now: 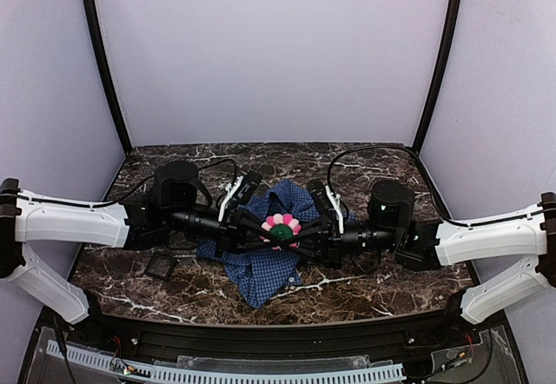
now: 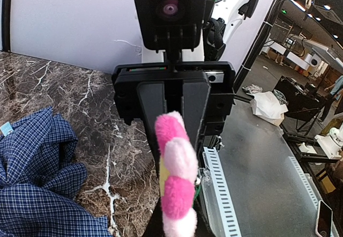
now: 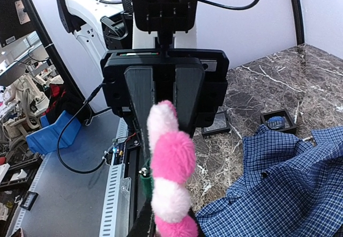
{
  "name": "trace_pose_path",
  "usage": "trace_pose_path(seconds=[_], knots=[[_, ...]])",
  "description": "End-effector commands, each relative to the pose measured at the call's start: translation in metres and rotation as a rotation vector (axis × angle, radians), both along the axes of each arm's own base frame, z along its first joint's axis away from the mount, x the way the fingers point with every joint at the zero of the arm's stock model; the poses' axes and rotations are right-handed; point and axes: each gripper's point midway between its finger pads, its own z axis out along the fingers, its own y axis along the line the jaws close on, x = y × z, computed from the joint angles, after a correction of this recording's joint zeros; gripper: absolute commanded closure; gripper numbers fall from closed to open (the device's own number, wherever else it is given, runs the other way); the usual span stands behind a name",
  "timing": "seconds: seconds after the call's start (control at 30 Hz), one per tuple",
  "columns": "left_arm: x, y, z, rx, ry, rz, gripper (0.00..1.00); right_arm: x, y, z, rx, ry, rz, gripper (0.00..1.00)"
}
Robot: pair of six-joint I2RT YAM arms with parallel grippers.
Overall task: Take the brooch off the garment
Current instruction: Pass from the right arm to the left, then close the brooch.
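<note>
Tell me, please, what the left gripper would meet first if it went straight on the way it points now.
The brooch, which the left gripper seems to pinch at its tips; just behind it, the right gripper faces it head-on.

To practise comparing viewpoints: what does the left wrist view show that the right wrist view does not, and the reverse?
Left wrist only: the right gripper head-on, and a small light-blue tag on the blue checked cloth shirt. Right wrist only: the left gripper head-on and two small black square trays. Both: the pink-petalled flower brooch edge-on, that shirt and the dark marble table.
</note>
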Motion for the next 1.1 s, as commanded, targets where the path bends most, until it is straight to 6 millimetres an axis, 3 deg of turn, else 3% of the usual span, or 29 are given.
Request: trace_pose_path(seconds=[0.0, 0.17, 0.33, 0.77, 1.07], knots=[[0.0, 0.005, 0.016, -0.048, -0.032, 0.036, 0.99, 0.009, 0.0, 0.003, -0.024, -0.022, -0.054, 0.83], [0.005, 0.008, 0.014, -0.042, -0.02, 0.078, 0.99, 0.015, -0.014, 0.009, -0.038, -0.05, -0.129, 0.48], [0.011, 0.008, 0.013, -0.035, 0.01, 0.12, 0.99, 0.019, -0.027, 0.012, -0.046, -0.082, -0.196, 0.36], [0.021, 0.006, 0.019, -0.058, 0.029, 0.172, 0.99, 0.003, -0.003, -0.004, -0.006, -0.032, -0.066, 0.53], [0.023, 0.005, 0.017, -0.056, 0.033, 0.177, 0.99, -0.006, 0.011, -0.008, 0.004, -0.019, -0.003, 0.73]])
